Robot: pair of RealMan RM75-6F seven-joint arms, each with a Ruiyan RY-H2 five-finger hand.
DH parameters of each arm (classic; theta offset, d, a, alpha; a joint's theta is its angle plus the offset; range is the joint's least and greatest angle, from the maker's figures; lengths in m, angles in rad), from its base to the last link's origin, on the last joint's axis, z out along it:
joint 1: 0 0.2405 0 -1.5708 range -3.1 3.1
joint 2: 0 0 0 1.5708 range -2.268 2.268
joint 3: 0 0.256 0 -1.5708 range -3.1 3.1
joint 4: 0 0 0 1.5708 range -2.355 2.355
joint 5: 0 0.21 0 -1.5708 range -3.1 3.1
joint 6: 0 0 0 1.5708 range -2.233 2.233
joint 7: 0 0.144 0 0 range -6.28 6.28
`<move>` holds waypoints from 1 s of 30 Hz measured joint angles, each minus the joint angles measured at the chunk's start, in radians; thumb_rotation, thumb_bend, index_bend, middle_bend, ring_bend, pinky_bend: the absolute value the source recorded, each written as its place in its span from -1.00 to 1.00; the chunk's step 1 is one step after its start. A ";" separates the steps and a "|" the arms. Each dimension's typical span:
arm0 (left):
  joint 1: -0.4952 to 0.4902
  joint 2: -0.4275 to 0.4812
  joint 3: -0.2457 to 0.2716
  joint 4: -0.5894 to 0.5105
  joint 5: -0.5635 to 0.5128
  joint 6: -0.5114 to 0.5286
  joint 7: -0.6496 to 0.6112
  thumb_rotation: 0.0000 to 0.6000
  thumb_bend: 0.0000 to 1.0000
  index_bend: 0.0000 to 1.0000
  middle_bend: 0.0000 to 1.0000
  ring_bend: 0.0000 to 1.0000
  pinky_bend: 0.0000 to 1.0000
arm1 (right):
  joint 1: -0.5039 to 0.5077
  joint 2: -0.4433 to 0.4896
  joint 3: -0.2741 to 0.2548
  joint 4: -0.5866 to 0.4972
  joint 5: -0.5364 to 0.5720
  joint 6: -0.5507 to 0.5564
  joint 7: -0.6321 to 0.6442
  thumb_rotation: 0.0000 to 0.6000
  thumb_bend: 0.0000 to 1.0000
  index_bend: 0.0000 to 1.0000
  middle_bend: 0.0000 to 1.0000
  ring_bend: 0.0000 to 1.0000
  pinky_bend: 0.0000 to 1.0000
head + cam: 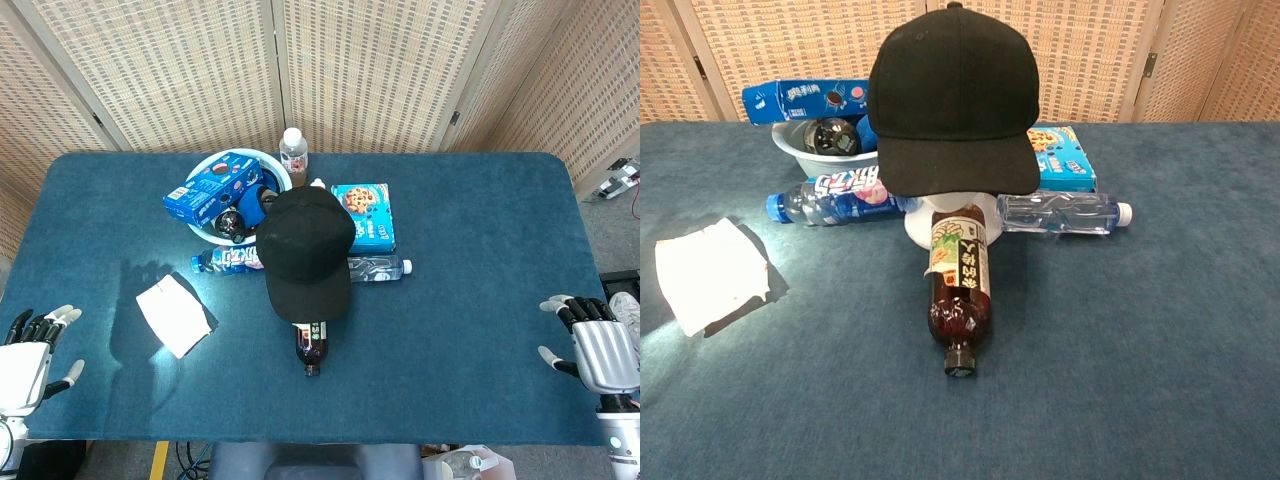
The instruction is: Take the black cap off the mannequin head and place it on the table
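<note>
Flanking black cap [305, 252], left hand [30, 355], right hand [595, 345], table [480, 300] edges

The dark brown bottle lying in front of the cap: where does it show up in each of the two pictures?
Head view: the dark brown bottle lies just below centre, its cap end toward the near table edge, poking out from under the black cap.
Chest view: the same bottle lies at centre, lengthwise toward the camera, below the cap's brim.
Shared landmark: the white paper lies to its left in both.

Woven screen panels [200, 70] behind table [480, 300]
</note>
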 measured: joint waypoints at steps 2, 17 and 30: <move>0.001 0.001 0.000 -0.001 0.000 0.000 -0.001 1.00 -0.51 -0.58 -0.65 -0.66 -0.89 | 0.000 0.000 0.000 0.000 -0.001 0.000 0.001 1.00 -0.77 -0.30 -0.37 -0.49 -0.49; 0.003 0.009 0.009 -0.021 0.014 0.002 0.011 1.00 -0.51 -0.58 -0.65 -0.66 -0.91 | 0.027 0.017 -0.013 -0.017 -0.079 -0.007 0.013 1.00 -0.77 -0.30 -0.37 -0.49 -0.49; 0.003 0.032 0.018 -0.051 0.042 0.005 0.018 1.00 -0.51 -0.58 -0.65 -0.66 -0.91 | 0.197 -0.023 0.013 -0.114 -0.208 -0.135 -0.065 1.00 -0.77 -0.26 -0.37 -0.55 -0.49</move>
